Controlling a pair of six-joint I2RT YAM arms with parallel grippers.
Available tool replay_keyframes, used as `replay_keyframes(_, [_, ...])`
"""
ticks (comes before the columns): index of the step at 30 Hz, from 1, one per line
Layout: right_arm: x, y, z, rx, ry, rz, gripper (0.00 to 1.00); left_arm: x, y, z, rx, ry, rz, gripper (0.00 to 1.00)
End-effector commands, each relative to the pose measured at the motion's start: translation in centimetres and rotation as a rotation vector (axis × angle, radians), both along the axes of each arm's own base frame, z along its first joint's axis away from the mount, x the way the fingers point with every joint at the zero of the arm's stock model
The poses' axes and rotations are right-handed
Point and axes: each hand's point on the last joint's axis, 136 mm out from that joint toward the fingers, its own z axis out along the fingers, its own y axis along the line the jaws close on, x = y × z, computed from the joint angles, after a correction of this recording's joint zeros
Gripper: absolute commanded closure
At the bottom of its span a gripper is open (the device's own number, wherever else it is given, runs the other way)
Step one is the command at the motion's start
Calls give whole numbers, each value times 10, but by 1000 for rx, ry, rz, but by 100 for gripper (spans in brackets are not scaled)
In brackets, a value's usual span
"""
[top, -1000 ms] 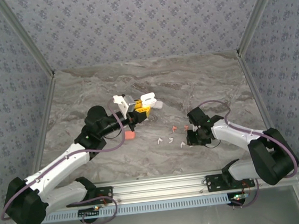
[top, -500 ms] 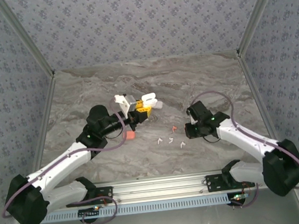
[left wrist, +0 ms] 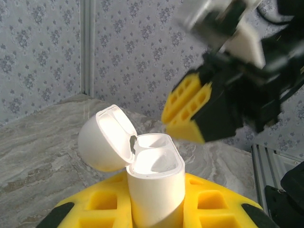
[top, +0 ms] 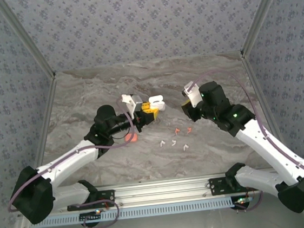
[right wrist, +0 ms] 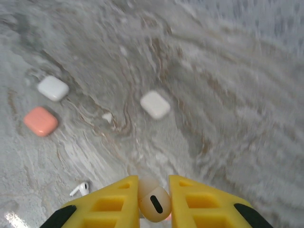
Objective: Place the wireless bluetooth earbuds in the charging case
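1. Overhead, the left claw (top: pixel 141 115) was out over the middle of the desk (top: pixel 202 76), clamped on a white charging case (top: pixel 155 104).
2. From the left wrist, the case stood upright between the yellow fingers (left wrist: pixel 99 204), its lid (left wrist: pixel 107 137) hinged back to the left and its top open.
3. The right claw (top: pixel 188 107) was off the desk, near the case on its right side but apart from it. From the left wrist it showed as a blur of yellow and black beyond the open case.
4. The right claw's fingers were pinched on one pale earbud (right wrist: pixel 154 204) with a dark oval mark on its face. Its exact colour could not be told.
5. Three white earbuds (top: pixel 173 142) lay loose on the desk nearer the arm bases, with two orange-red earbuds (top: pixel 189 129) just beyond them.
6. An orange case (right wrist: pixel 41 121) and two closed white cases (right wrist: pixel 52 88) lay on the desk in the right wrist view, which was blurred.
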Motion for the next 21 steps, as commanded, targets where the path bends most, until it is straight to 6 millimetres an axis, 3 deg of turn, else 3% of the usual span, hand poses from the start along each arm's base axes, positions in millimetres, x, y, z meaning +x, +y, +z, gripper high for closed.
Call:
replay_keyframes(1, [-4,19,42,-43,-160,164,79,-7,-7,24,-59,-47,-47,97])
replay_keyframes(3, [-5,26,48,-60,-193,203,79,-7,-9,23,-58,-43,-54,97])
replay_keyframes(4, [-4,30,65,-55,-235,224,78,-8,-10,23,-58,-44,-58,97])
replay_keyframes(8, [-3,44,78,-83,-273,288,78,-9,-14,24,-56,-44,-77,97])
replay_keyframes(21, [-5,74,73,-121,-277,395,78,-11,-15,23,-49,-39,-81,97])
